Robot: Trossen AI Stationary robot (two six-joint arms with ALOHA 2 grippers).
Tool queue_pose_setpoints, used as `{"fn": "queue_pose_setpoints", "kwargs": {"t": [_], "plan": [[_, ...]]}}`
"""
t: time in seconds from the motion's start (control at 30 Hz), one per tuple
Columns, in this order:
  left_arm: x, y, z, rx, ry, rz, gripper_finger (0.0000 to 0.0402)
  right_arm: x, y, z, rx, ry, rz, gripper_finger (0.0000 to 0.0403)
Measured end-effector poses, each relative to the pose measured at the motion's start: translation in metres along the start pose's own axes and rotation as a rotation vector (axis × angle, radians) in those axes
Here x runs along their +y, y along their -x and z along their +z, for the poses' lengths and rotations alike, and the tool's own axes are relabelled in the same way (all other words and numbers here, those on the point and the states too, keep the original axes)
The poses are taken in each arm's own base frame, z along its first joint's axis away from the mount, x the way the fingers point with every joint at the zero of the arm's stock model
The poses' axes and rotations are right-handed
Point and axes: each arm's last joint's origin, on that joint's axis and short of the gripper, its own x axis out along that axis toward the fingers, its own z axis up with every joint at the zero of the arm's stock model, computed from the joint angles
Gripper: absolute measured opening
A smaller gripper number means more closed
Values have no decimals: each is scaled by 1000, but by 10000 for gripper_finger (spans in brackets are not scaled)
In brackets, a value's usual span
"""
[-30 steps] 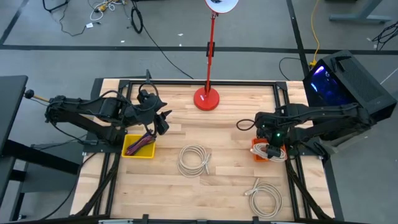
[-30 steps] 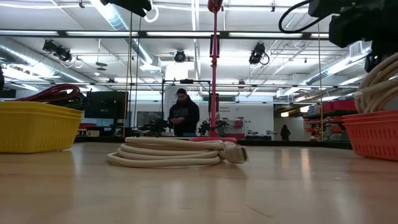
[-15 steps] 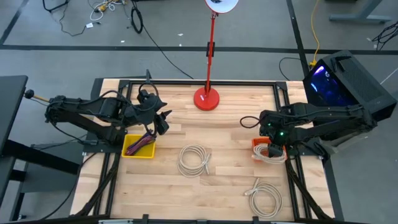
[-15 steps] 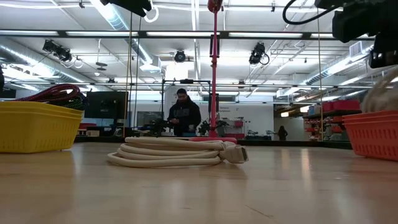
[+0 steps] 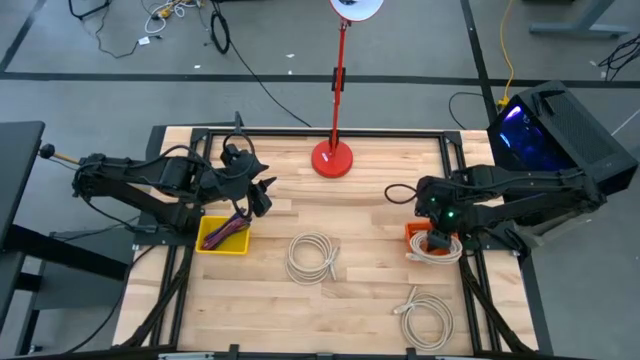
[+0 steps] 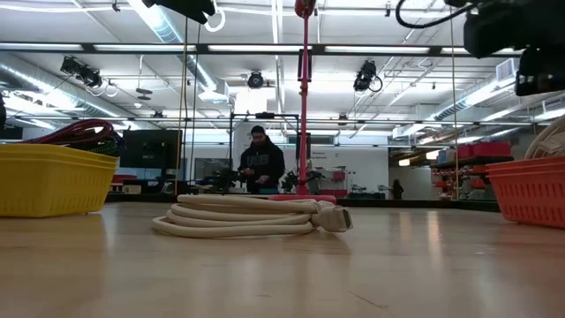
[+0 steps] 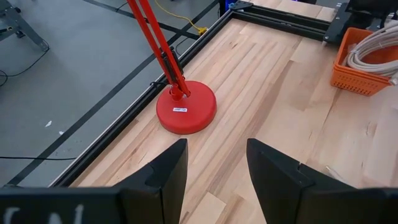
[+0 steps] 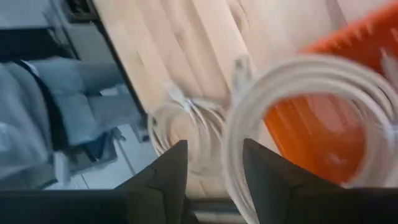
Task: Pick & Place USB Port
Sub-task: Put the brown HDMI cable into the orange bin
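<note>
I see one cable [image 5: 437,250] lying in the orange bin [image 5: 413,234], my right tool [image 5: 438,238] released above it. Two coils [image 5: 312,257] remain on the table [image 5: 370,300]. My left tool [image 5: 262,192] waits, fingers spread.

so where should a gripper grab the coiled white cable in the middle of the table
The coiled white cable lies flat on the table, an oval bundle. I'd come straight down from above and pinch across one long side of the bundle, where the strands run together, not the plug end, which sticks out loose.
</note>
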Motion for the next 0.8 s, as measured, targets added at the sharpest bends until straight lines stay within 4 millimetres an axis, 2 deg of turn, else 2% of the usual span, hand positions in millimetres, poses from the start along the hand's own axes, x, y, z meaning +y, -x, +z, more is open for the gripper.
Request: {"fn": "queue_pose_setpoints", "kwargs": {"t": [0.23,0.5,0.63,0.8], "plan": [[0,0,0,0,1,0,172,15,1,24,-215,104,104,156],[0,0,0,0,24,-1,172,40,-4,71,-495,277,242,156],[-2,0,-1,30,54,-59,172,52,-9,94,-625,372,309,156],[-25,-20,-10,186,21,-190,172,76,-1,107,-824,538,469,155]]}}
